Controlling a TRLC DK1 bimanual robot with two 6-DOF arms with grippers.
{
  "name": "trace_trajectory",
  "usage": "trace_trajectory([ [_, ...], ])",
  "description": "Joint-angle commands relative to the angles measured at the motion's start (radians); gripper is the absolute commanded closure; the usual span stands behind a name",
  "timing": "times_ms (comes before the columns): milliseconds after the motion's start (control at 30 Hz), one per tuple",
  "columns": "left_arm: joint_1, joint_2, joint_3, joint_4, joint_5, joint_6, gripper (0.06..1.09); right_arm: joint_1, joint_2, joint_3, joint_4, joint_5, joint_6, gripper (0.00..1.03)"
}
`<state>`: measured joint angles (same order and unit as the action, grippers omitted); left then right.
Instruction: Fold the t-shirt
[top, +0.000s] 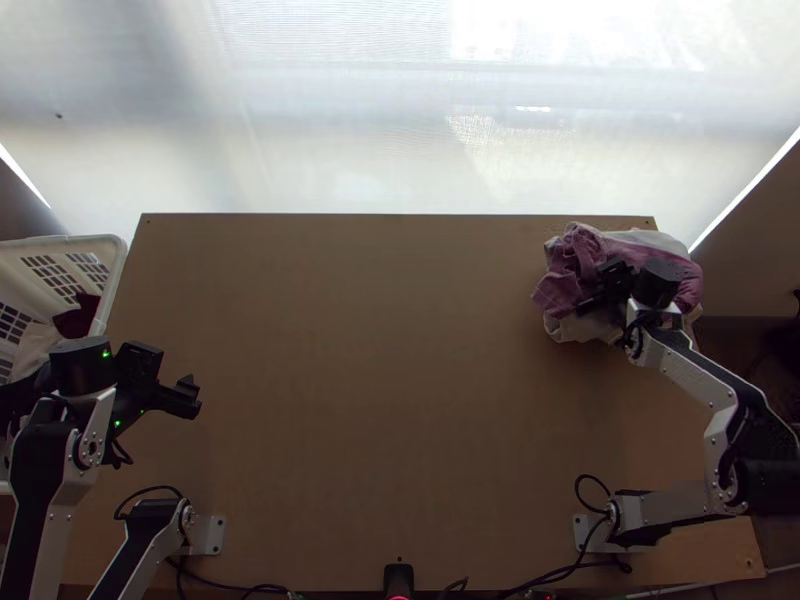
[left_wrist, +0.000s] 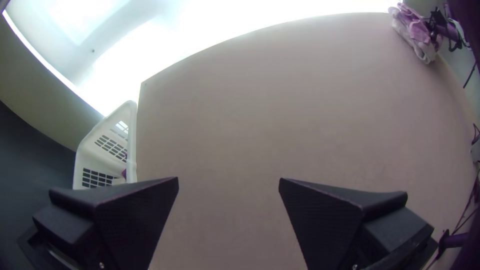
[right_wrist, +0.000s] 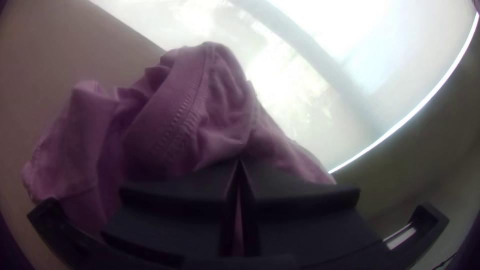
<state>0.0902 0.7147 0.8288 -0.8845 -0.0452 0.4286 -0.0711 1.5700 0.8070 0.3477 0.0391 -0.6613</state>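
Left gripper (top: 194, 396) gapes wide, empty; right gripper (top: 586, 306) is closed at bunched pink cloth (top: 562, 290), hold unclear.

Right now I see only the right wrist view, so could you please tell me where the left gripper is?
Observer: The left gripper is over the left side of the table, near the basket.
Operator: Thank you; is it open or shut?
Observer: It is open, its fingers wide apart.
Operator: I see only pink cloth; is there another colour in the pile?
Observer: Yes, the top view shows whitish fabric at the edge of the pile.
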Motion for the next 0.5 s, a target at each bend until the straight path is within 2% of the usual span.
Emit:
trace_trajectory([
  [0,0.026,0.009,0.020,-0.011,0.001,0.013,0.11,0.050,0.102,-0.032,0.005,-0.033,0.006,1.00],
  [167,0.026,0.034,0.036,-0.010,0.002,0.010,0.11,0.068,0.117,-0.038,0.004,-0.044,0.000,1.00],
  [333,0.023,0.040,0.050,-0.008,0.002,0.004,0.11,0.086,0.131,-0.055,-0.003,-0.044,-0.043,1.00],
  [367,0.025,0.040,0.055,-0.008,0.002,0.004,0.11,0.085,0.130,-0.051,-0.003,-0.044,-0.043,0.93],
  [400,0.026,0.042,0.059,-0.008,0.002,0.004,0.11,0.082,0.125,-0.046,-0.001,-0.044,-0.043,0.81],
  [467,0.026,0.043,0.064,-0.008,0.001,0.004,0.11,0.070,0.107,-0.034,-0.003,-0.044,-0.043,0.50],
])
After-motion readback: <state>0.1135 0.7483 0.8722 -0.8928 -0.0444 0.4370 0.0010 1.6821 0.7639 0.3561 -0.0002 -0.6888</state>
